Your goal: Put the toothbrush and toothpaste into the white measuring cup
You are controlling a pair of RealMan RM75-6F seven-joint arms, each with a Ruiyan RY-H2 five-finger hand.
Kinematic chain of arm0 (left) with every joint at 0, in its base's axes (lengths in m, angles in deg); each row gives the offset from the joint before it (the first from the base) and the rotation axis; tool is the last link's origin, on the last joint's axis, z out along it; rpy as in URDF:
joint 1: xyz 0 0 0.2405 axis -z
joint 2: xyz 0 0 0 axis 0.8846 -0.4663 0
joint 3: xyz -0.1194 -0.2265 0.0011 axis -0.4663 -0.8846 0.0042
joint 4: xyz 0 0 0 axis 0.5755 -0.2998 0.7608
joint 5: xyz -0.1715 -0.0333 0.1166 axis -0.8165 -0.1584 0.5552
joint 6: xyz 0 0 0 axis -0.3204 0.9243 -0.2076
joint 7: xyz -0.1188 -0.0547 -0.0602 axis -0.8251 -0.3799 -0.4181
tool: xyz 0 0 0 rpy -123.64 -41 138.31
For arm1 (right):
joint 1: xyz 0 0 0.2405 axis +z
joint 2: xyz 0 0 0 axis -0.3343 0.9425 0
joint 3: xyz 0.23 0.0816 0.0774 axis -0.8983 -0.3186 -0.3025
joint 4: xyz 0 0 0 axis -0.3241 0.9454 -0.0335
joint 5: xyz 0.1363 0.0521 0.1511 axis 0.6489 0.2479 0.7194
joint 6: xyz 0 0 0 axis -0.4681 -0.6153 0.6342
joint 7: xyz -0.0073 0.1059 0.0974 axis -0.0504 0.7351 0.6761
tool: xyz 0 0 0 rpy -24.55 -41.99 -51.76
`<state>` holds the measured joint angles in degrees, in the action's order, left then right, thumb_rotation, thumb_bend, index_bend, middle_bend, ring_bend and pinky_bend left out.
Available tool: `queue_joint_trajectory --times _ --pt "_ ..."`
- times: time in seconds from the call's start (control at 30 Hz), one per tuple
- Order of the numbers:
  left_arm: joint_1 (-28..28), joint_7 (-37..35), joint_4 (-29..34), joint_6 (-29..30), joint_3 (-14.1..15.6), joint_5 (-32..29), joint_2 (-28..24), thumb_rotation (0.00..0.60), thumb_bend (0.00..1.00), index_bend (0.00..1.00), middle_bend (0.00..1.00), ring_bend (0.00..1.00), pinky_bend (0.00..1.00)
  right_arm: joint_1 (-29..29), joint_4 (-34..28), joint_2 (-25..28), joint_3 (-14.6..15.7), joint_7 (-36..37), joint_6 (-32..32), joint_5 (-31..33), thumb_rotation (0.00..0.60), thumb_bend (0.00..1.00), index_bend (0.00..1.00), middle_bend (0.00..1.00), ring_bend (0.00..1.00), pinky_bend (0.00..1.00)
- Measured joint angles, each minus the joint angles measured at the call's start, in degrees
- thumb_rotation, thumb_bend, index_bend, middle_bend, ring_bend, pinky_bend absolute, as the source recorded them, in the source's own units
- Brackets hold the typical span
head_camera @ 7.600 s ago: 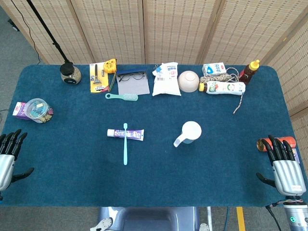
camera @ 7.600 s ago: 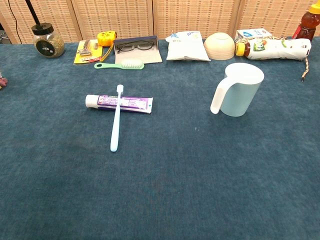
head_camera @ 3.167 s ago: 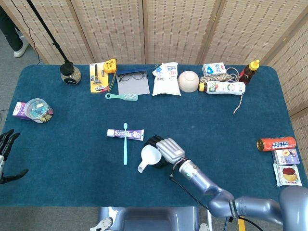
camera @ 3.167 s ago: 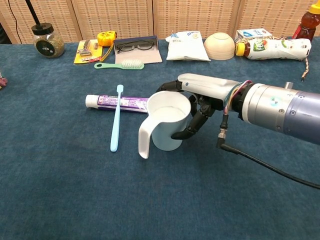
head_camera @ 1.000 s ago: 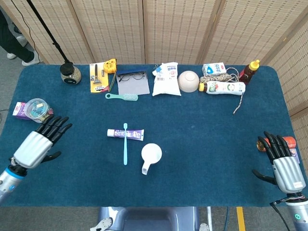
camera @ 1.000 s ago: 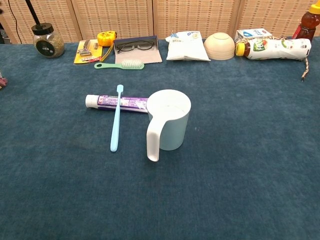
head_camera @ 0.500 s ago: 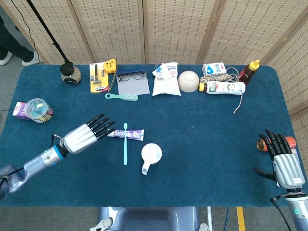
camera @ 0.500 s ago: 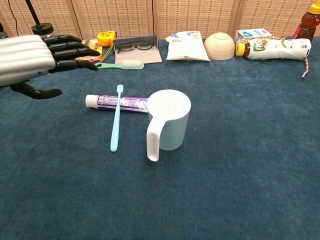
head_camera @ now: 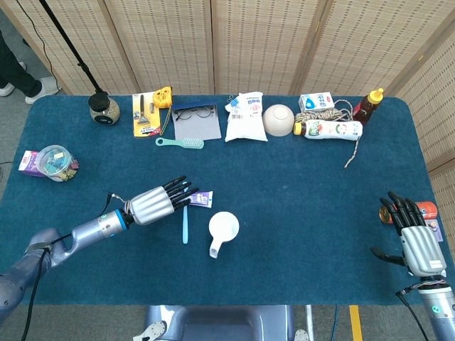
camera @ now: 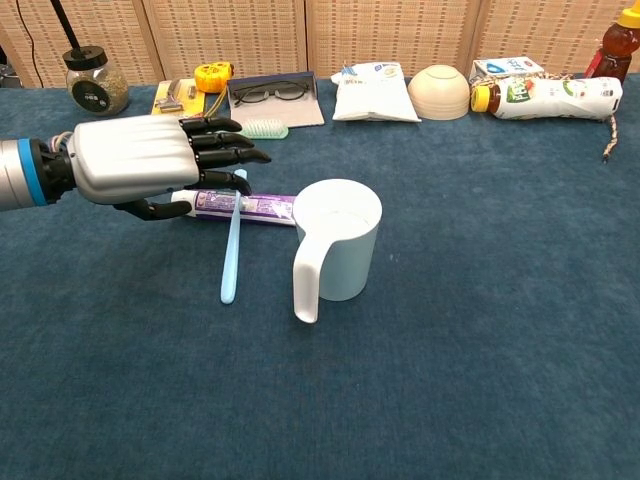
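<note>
Toothbrush (camera: 231, 247) across toothpaste (camera: 255, 207), left hand (camera: 150, 160) hovering above, fingers (camera: 226, 141) extended

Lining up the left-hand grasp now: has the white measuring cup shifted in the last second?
No. The white measuring cup stands where it did, just right of the toothpaste end, handle toward the camera. Only the left hand has come in over the toothpaste.

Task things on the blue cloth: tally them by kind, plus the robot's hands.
Toothbrush: 1
Toothpaste: 1
White measuring cup: 1
Hands: 2, left hand and right hand
Total: 5
</note>
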<state>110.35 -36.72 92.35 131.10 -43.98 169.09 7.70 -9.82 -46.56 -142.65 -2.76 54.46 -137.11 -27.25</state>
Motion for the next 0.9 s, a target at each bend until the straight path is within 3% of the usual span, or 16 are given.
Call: queue_joint_trajectory --times 0.5,0.9 --pt "1.48 2.22 -1.79 0.09 3.52 -1.95 2.83 0.6 0.47 0.24 0.0 0.0 0.0 -0.39 0.0 0.11 -0.8 1.01 -0.15 -0.13 0.6 0.0 0.0 0.0 0.0 0.0" --pt "1.55 2.76 -3.39 0.33 4.64 -3.93 5.1 0.6 0.48 0.27 0.0 0.0 0.0 -0.64 0.01 0.02 -1.14 0.87 -0.65 -0.6 0.6 0.0 0.0 0.0 0.0 0.0"
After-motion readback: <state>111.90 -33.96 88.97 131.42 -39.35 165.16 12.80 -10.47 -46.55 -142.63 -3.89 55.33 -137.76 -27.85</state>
